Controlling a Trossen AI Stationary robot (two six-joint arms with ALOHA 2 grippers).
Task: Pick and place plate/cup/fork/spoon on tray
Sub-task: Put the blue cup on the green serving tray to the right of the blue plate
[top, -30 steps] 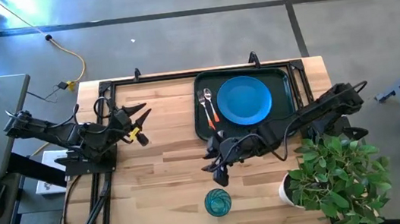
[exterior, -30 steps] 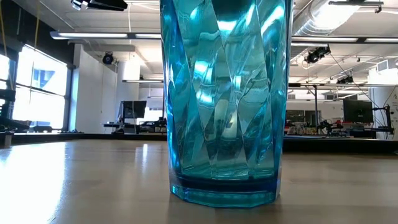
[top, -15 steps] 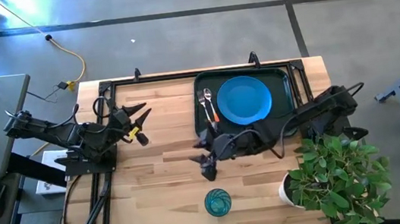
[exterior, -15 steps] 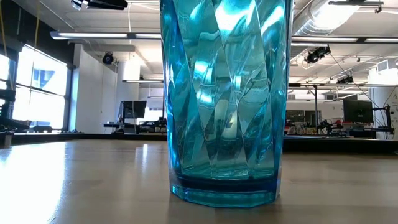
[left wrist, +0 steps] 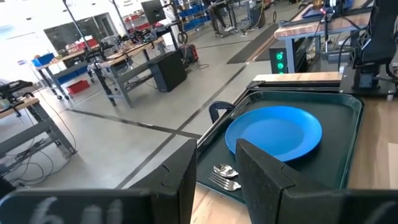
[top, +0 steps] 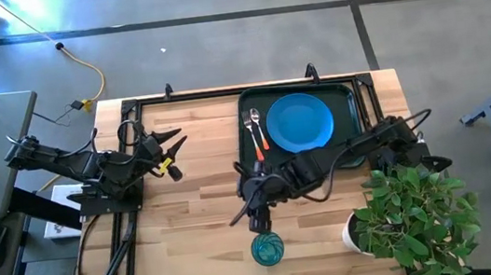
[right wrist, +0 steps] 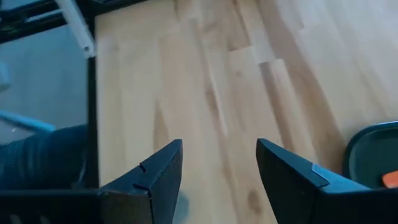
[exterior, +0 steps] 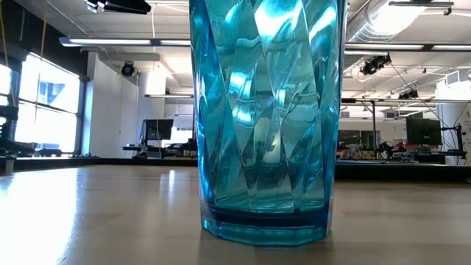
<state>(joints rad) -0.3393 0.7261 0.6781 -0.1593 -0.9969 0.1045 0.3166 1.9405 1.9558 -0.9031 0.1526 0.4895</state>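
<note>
We see the right gripper (top: 248, 215) fingers (right wrist: 158, 177) spread, empty, over bare tabletop (top: 198, 209), the cup (top: 267, 248) just beyond them.

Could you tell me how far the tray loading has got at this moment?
Mostly done: the plate, fork and spoon already lie in the tray. In hand: the right gripper, jaws open and empty, hangs above the table just short of the cup. Left: grasp that cup, standing on the wood, and place it on the tray. The left gripper waits at its side.
</note>
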